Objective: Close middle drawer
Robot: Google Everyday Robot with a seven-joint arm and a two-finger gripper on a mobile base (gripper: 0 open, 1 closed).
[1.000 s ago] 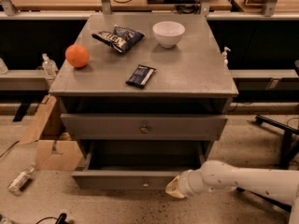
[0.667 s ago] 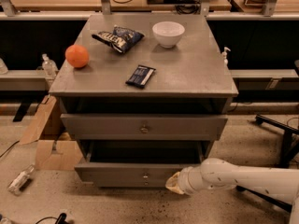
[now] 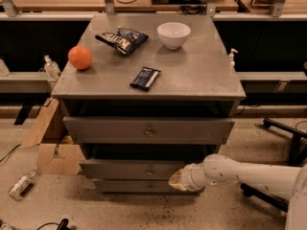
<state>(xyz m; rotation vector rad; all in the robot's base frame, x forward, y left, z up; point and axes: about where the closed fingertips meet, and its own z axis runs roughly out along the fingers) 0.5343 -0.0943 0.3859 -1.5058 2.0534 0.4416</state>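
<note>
The middle drawer (image 3: 125, 169) is the dull-grey front with a small round knob (image 3: 149, 172), below the wider top drawer front (image 3: 105, 130) and above the narrow bottom drawer front (image 3: 124, 186). It sits far in under the cabinet, its front only slightly proud of the bottom one. A dark gap shows above it. My gripper (image 3: 175, 180) is at the end of the white arm (image 3: 240, 172) coming from the right. Its tan tip touches the right end of the middle drawer front.
On the cabinet top (image 3: 201, 71) lie an orange (image 3: 80, 57), a chip bag (image 3: 122, 39), a white bowl (image 3: 173, 34) and a dark snack bar (image 3: 145, 78). Cardboard (image 3: 48, 143) and a bottle (image 3: 20, 185) lie on the floor left. A chair base (image 3: 288, 138) stands right.
The middle drawer has slid back into the cabinet from a far-out position. My gripper has followed it inward, staying against its front.
</note>
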